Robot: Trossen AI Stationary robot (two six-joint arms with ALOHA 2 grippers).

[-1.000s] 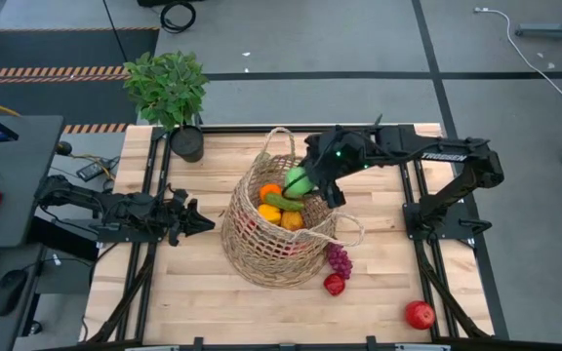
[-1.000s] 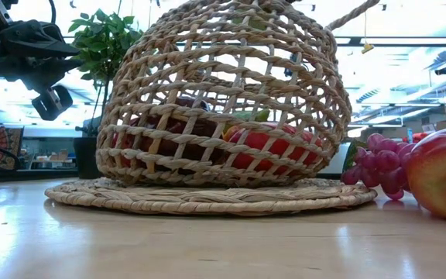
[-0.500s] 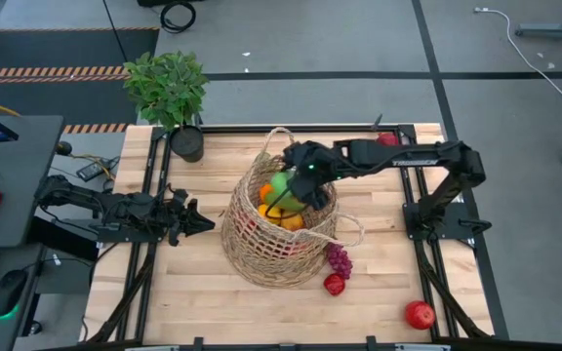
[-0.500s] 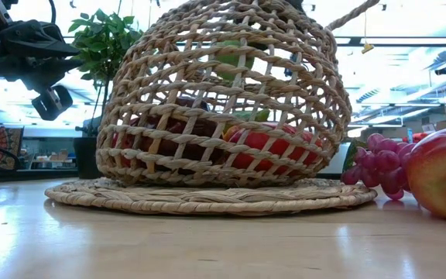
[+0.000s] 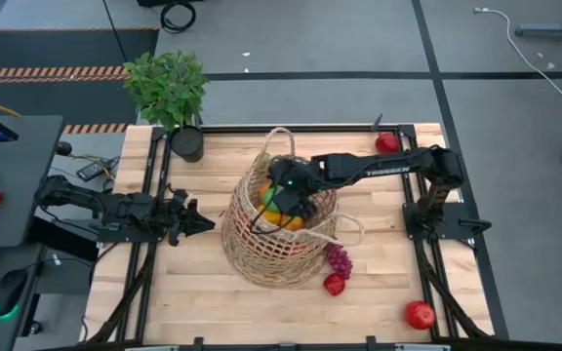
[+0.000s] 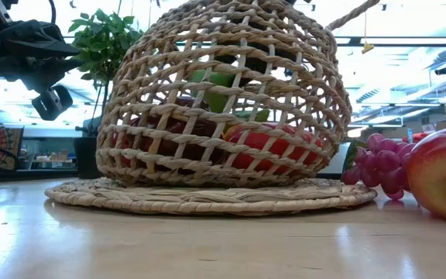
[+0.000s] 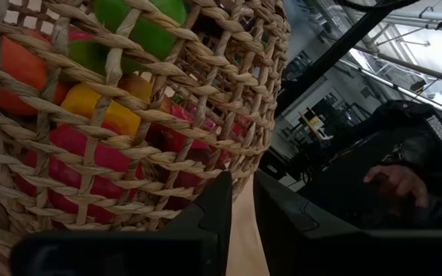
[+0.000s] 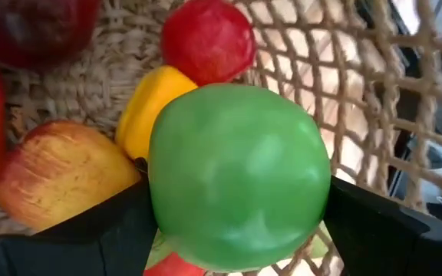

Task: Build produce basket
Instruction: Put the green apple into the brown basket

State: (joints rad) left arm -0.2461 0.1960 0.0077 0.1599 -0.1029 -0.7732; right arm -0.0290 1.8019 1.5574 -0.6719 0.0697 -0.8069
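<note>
Right gripper [image 8: 236, 230]: inside the basket [image 5: 252, 249] mouth at frame centre in the high view, its 2 fingers clamped on the green bell pepper.
Left gripper [image 5: 201, 222]: parked left of the basket, fingers nearly together, carrying nothing.
Basket contents: yellow pepper [image 8: 153, 107], red apples [image 8: 208, 40], more fruit beneath (a crowded pile).
Outside: grapes [image 5: 340, 259] and 2 red fruits at lower right, 1 by the right arm's base.
Risk: released this high, the bell pepper may bounce off the pile.
Risk: pulling out carelessly could snag the weave and tip the basket.
</note>
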